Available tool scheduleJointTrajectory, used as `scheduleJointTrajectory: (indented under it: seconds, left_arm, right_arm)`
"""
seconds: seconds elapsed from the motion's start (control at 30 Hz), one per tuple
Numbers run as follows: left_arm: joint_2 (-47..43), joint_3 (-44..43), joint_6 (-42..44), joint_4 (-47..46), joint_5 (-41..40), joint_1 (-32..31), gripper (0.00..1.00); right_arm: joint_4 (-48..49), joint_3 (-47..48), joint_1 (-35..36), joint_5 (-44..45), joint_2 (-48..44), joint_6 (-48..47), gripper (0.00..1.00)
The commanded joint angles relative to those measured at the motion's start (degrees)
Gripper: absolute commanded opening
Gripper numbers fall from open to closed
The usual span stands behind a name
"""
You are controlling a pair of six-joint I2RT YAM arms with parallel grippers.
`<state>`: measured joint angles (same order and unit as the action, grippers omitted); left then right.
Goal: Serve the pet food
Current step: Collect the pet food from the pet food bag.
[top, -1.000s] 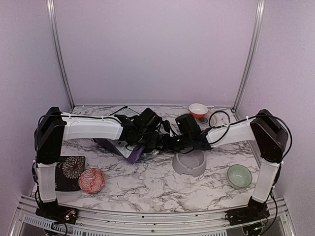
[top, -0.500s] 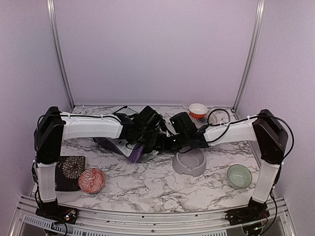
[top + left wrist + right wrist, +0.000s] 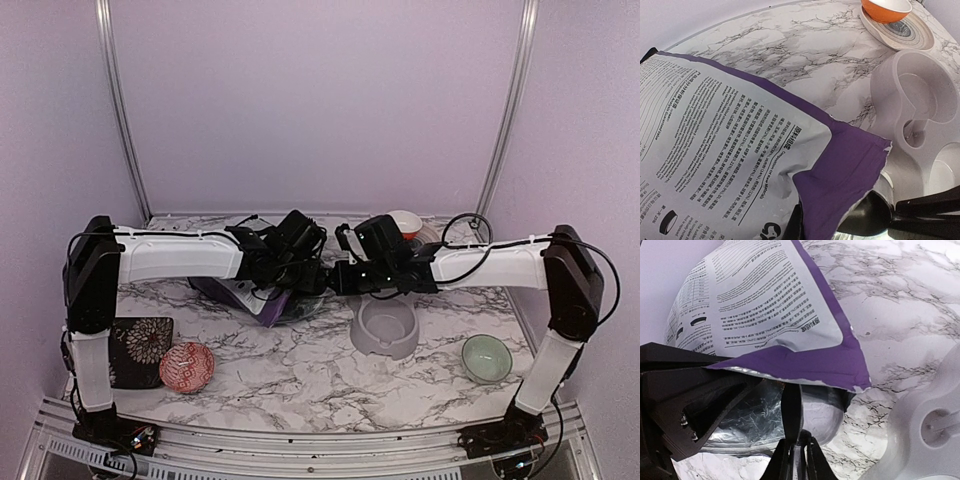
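The purple and white food bag [image 3: 262, 300] lies tilted, with its torn mouth turned toward the grey double-bowl feeder [image 3: 386, 328]. My left gripper [image 3: 298, 270] is shut on the bag's upper purple edge [image 3: 840, 165]; one dark finger [image 3: 794, 226] shows under it. My right gripper [image 3: 796, 452] is shut on a thin black scoop handle [image 3: 791, 407] that reaches into the bag's foil-lined mouth [image 3: 745, 420]. In the top view the right gripper [image 3: 342, 277] sits at that mouth. The pet food is hidden. Both feeder bowls [image 3: 920, 95] look bare.
An orange bowl [image 3: 404, 222] on a striped saucer [image 3: 910, 35] stands at the back right. A pale green bowl [image 3: 487, 357] is near the front right. A red patterned bowl [image 3: 187, 366] and a dark flowered mat [image 3: 140, 350] lie at the front left.
The right arm has stretched out flatter and higher, and its gripper has risen and shifted slightly right. The left arm and the bag have barely moved.
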<state>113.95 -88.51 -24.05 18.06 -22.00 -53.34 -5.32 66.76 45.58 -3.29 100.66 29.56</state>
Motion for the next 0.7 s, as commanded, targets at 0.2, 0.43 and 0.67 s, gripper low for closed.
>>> scheduleJointTrajectory:
  seconds: [0.2, 0.43, 0.67]
  left_arm:
    - [-4.1, -1.3, -1.2, -5.6, 2.7, 0.5, 0.00]
    - [-3.7, -2.3, -1.5, -5.5, 3.7, 0.7, 0.00]
    - [-2.5, -3.8, -1.7, -5.0, 4.1, 0.7, 0.00]
  right_arm:
    - [-1.5, 4.2, -1.5, 9.6, 0.0, -4.7, 0.00]
    - [-1.0, 4.7, -1.7, 10.6, 1.2, -5.7, 0.00]
    - [-3.0, 5.1, -0.9, 13.6, 2.2, -5.9, 0.00]
